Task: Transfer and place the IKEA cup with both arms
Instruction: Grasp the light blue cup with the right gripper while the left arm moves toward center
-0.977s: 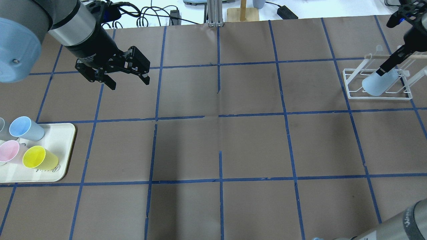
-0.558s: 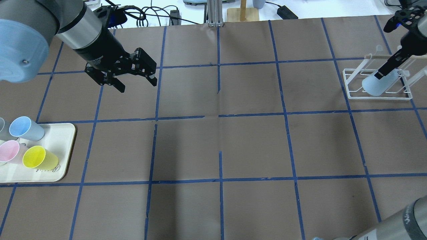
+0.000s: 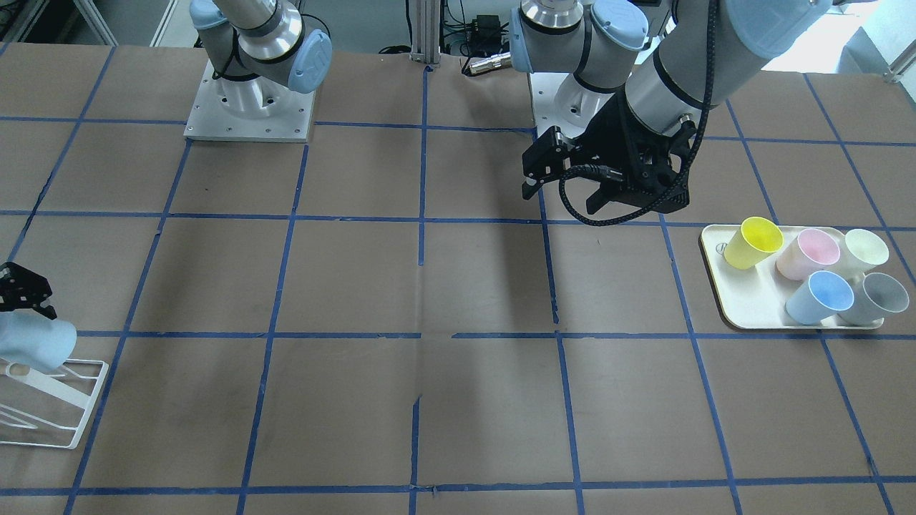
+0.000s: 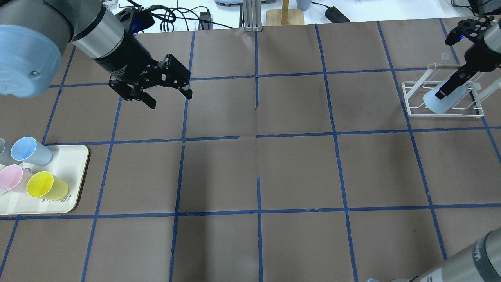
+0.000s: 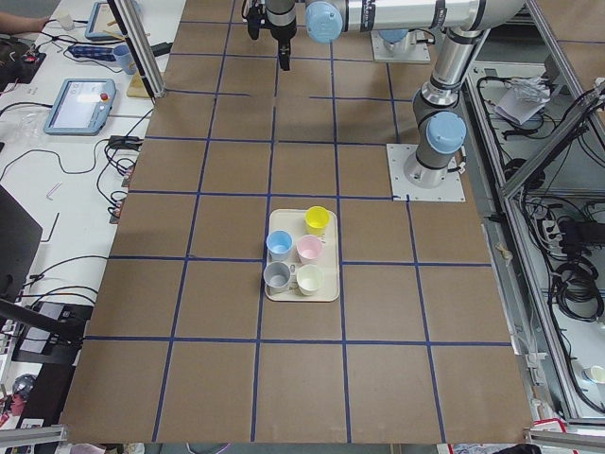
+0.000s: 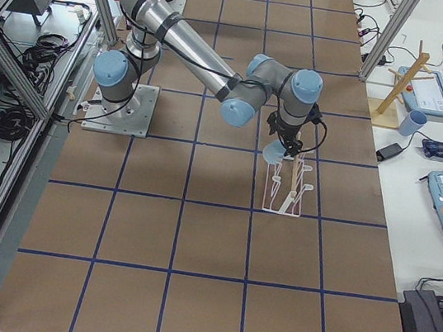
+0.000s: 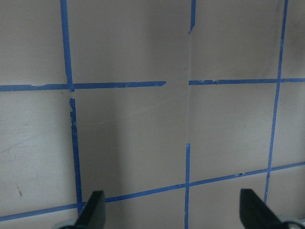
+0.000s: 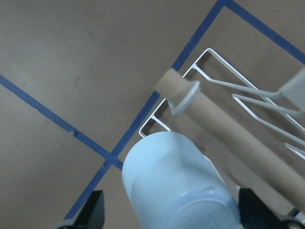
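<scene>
IKEA cup [image 4: 433, 103] lying tilted on rack [image 4: 446, 115], upper right, mouth hidden | right gripper [image 4: 444, 91] straddling it, unclamped | left gripper [image 4: 170, 100] hovering, spread

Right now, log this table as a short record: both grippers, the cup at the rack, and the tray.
left gripper: open, empty, over bare table
right gripper: open, one finger on each side of the pale blue cup
pale blue cup: tilted on the white wire rack
tray: holds five standing cups, the yellow cup, pink cup, cream cup, blue cup and grey cup
</scene>
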